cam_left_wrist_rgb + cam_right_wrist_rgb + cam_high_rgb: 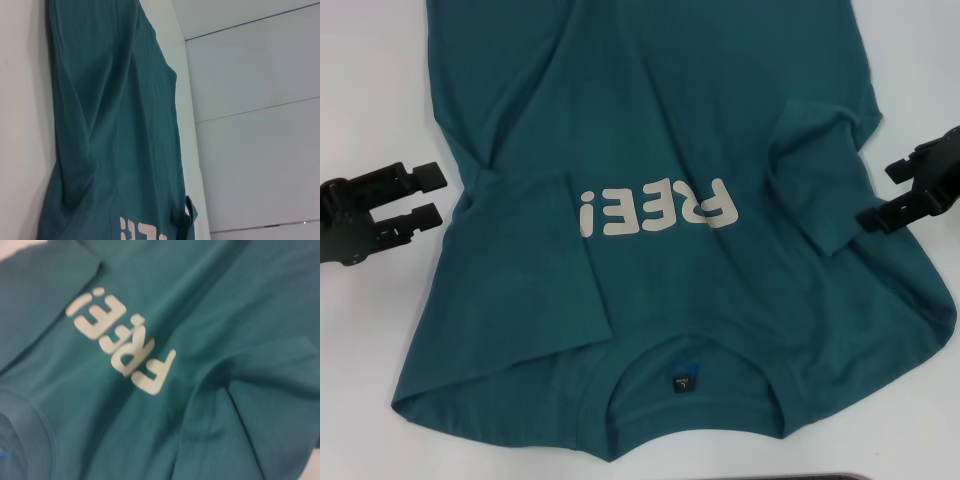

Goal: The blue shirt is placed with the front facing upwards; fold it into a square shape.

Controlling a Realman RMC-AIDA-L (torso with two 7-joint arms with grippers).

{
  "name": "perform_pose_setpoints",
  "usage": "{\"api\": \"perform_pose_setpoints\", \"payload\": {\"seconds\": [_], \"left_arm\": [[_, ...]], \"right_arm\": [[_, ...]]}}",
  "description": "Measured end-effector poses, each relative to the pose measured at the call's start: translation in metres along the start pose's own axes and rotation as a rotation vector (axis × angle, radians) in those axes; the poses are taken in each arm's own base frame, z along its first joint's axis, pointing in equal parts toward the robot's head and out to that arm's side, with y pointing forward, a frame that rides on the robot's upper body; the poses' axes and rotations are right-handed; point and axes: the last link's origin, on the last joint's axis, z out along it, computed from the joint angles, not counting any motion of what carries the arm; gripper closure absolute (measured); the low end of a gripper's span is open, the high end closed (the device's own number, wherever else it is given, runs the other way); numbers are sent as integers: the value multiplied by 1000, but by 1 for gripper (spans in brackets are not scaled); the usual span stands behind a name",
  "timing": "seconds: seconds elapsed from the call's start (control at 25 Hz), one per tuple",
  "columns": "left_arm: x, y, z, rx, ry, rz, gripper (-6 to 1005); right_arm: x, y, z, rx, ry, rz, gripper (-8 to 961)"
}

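Observation:
The blue shirt (pixel 650 120) lies front up on the white table, its round collar (pixel 620 385) and black label (pixel 681 384) at the near edge. Pale block letters (pixel 655 208) run across the chest. Both sleeves are folded inward over the body, the left flap (pixel 535 260) ending just beside the lettering. My left gripper (pixel 428 195) hovers open just off the shirt's left edge, holding nothing. At the right edge my right gripper (pixel 882 193) is open too, beside the folded right sleeve (pixel 815 170). The left wrist view shows the shirt (pixel 110 125); the right wrist view shows the letters (pixel 120 345).
White table (pixel 360 100) shows on both sides of the shirt. A dark object's edge (pixel 820 477) peeks in at the very front. In the left wrist view, pale wall panels (pixel 250 125) stand beyond the table's far edge.

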Motion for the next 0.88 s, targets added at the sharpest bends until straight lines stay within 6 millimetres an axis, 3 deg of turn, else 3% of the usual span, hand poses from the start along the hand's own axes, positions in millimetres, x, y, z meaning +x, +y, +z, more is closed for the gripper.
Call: {"api": "perform_pose_setpoints", "payload": {"seconds": [0.88], "left_arm": [[-2,-2,2,-4,-6,-13,225]], "right_arm": [[4,5,5,-12,10,-17,37]]}}
